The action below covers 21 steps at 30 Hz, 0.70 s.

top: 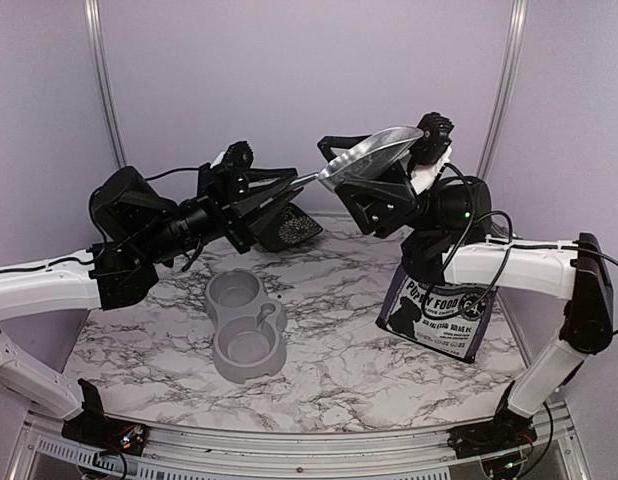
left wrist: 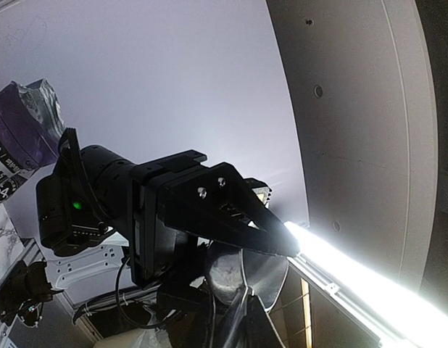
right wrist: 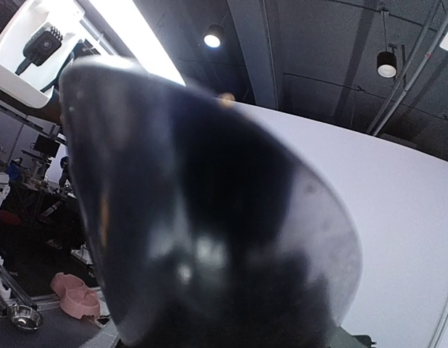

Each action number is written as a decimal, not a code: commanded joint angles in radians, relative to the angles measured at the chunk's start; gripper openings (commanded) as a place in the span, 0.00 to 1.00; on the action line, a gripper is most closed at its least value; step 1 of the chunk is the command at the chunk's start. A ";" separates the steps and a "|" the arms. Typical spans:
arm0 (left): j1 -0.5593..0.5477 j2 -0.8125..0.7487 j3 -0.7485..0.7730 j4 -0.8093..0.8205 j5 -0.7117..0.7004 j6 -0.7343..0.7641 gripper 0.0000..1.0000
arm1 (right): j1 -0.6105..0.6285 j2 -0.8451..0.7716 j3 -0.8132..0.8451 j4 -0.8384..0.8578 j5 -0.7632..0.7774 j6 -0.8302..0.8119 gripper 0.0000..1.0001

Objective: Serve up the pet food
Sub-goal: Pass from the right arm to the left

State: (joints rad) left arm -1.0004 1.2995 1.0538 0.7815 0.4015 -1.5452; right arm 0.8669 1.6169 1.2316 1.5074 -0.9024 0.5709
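Note:
A shiny metal scoop (top: 374,152) hangs in mid-air above the back of the table, passed between both arms. My right gripper (top: 389,190) is shut on its bowl, and the bowl's underside (right wrist: 209,217) fills the right wrist view and hides the fingers. My left gripper (top: 294,184) reaches in from the left and is shut on the thin handle. In the left wrist view the handle runs down between my left gripper (left wrist: 238,320) fingers, with the scoop (left wrist: 246,268) just beyond. The purple-and-white bag (top: 439,312) stands under the right arm. No pet food shows; the scoop's inside is hidden.
A grey double bowl (top: 246,325) sits on the marble table (top: 349,370) left of centre, below the left gripper. A dark speckled object (top: 294,228) lies at the back, behind the left gripper. The bag's top (left wrist: 21,130) shows in the left wrist view.

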 commanded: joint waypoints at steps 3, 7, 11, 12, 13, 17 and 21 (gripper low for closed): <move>0.003 -0.046 -0.027 0.052 -0.040 0.016 0.00 | 0.004 -0.066 -0.065 -0.065 0.072 -0.041 0.65; 0.004 -0.058 -0.038 0.053 -0.069 0.042 0.00 | 0.004 -0.148 -0.138 -0.240 0.174 -0.122 0.85; 0.009 -0.081 -0.067 0.053 -0.129 0.080 0.00 | 0.004 -0.246 -0.185 -0.462 0.244 -0.185 0.96; 0.013 -0.087 -0.077 0.053 -0.144 0.088 0.00 | 0.004 -0.268 -0.193 -0.506 0.259 -0.195 0.98; 0.017 -0.091 -0.085 0.053 -0.155 0.096 0.00 | 0.004 -0.292 -0.202 -0.562 0.281 -0.204 1.00; 0.032 -0.108 -0.104 0.051 -0.175 0.171 0.00 | 0.004 -0.387 -0.212 -0.805 0.378 -0.243 1.00; 0.055 -0.139 -0.115 -0.024 -0.181 0.303 0.00 | 0.004 -0.460 -0.180 -1.074 0.490 -0.233 1.00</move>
State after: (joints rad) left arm -0.9653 1.2152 0.9459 0.7765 0.2470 -1.3899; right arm 0.8669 1.2140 1.0157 0.7662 -0.5552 0.3573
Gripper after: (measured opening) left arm 0.122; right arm 0.998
